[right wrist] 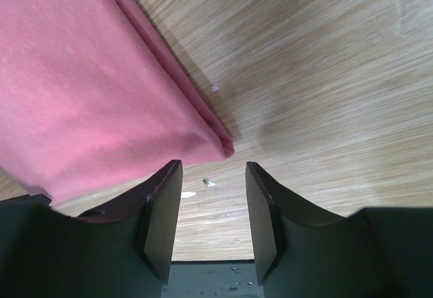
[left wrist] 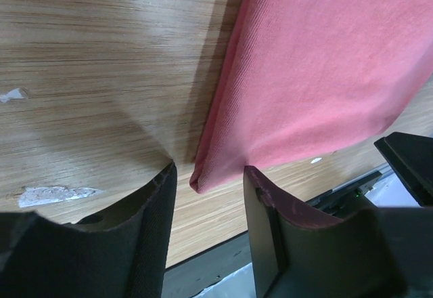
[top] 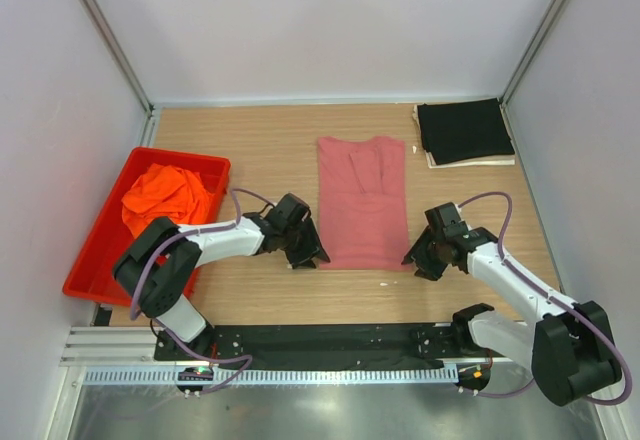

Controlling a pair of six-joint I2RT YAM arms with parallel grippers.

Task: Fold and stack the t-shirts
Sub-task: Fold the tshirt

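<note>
Jaws apart on both: left gripper (left wrist: 208, 176) and right gripper (right wrist: 213, 169) each sit at a near corner of the rose-red shirt (top: 362, 200). Best to pinch all layers evenly, lifting together.

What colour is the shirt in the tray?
Bright orange; the t-shirt shows best in the top external view.

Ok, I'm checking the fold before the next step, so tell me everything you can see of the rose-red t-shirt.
The rose-red t-shirt is soft, fine-knit cloth, folded into a long narrow rectangle with the sleeves folded in at the far end. It lies flat on the wooden table, and its side edges show doubled layers. The open left gripper straddles its near left corner, and the open right gripper sits just short of its near right corner. Neither clamps it.
</note>
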